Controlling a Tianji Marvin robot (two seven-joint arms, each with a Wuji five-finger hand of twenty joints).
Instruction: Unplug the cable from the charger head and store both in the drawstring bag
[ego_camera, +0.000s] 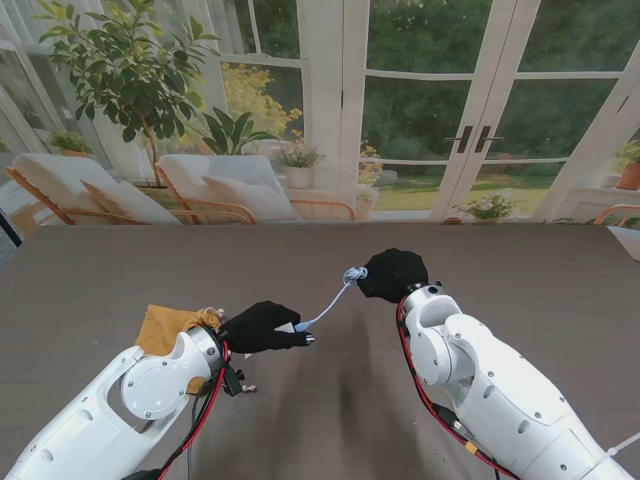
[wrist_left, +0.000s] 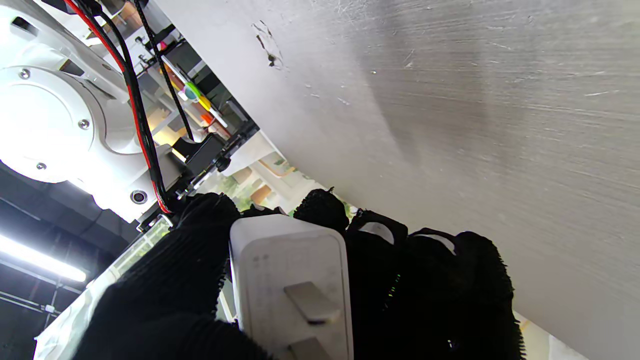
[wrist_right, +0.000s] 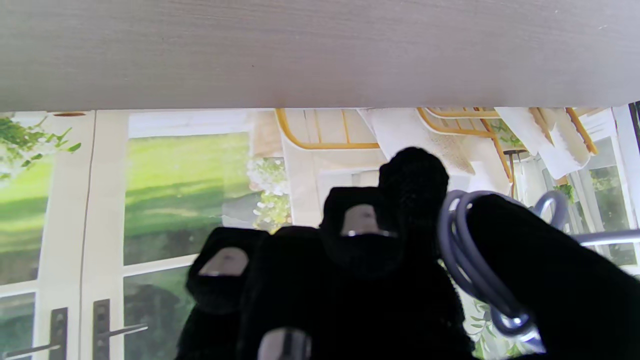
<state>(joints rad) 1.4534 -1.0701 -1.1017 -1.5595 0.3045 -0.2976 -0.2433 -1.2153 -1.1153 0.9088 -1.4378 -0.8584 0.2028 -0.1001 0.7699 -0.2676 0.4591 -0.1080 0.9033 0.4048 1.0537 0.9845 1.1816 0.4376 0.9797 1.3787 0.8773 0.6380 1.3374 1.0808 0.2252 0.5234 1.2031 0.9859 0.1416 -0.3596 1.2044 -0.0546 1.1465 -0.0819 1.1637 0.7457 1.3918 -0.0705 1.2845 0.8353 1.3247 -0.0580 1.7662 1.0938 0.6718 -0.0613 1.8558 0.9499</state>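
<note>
My left hand (ego_camera: 262, 326), in a black glove, is shut on the white charger head (ego_camera: 287, 327); the left wrist view shows that charger head (wrist_left: 290, 285) with its metal prongs facing the camera. A pale blue cable (ego_camera: 328, 304) runs taut from it up to my right hand (ego_camera: 393, 274), which is shut on the coiled end of the cable (wrist_right: 467, 260). Both hands hang above the table, the right one farther from me. The tan drawstring bag (ego_camera: 165, 328) lies on the table just behind my left wrist, partly hidden by the arm.
The dark wood-grain table (ego_camera: 520, 270) stretches out on all sides of the hands. My two white arms rise from the near corners. Behind the far edge are glass doors, lounge chairs and plants.
</note>
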